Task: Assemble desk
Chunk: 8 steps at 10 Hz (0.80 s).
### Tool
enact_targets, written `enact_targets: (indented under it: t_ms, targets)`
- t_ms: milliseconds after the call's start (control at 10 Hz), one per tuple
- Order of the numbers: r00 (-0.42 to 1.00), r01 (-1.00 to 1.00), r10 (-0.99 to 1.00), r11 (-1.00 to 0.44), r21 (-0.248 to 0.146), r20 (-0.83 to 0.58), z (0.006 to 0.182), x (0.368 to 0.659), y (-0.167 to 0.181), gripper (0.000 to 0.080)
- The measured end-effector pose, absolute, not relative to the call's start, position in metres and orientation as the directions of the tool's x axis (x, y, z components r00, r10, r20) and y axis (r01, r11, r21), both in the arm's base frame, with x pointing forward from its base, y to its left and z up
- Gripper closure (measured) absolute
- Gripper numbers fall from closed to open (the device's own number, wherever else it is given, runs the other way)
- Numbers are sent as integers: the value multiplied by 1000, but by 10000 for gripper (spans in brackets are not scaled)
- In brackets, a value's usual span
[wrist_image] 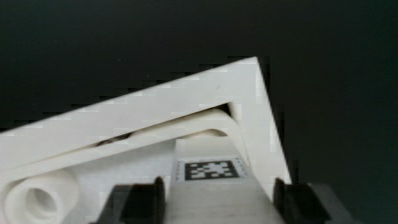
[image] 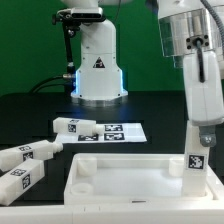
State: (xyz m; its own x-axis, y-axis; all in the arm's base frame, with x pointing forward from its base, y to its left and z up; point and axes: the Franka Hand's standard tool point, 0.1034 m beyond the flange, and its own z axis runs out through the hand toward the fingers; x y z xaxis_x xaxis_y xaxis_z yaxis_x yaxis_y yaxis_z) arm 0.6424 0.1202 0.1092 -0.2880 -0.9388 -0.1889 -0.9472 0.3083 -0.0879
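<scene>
1. The tabletop (image: 120, 178) is a wide white plastic panel with a raised rim. It lies flat, rim side up, and a round socket boss shows in its corner on the exterior view's left. The wrist view shows one of its corners (wrist_image: 169, 115).
2. The upright leg (image: 199, 160) (wrist_image: 222, 165) is white and square in section. It stands vertical over the tabletop's corner on the exterior view's right, with a black-and-white tag facing outward. It is seated in that corner.
3. Three more tagged legs lie on their sides off the tabletop, on the exterior view's left: the rear leg (image: 75, 127), the middle leg (image: 32, 153) and the near leg (image: 20, 180).
</scene>
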Motion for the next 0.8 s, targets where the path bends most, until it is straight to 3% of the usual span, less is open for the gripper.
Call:
enact_targets:
  t_ms: [100, 200, 300, 400, 600, 800]
  targets:
    - [-279, -950, -942, 300, -89, -188, 109, 642, 121, 439]
    - [-279, -950, -942, 299, -89, -188, 109, 642, 121, 439]
    - [-259, -954, -946, 282, -100, -193, 113, 643, 121, 241]
    - [-228, -960, -952, 255, -119, -202, 127, 640, 120, 179]
    - [-205, -964, -956, 234, -124, -210, 140, 636, 120, 156]
    - [-202, -966, -958, 230, -119, -206, 136, 635, 120, 151]
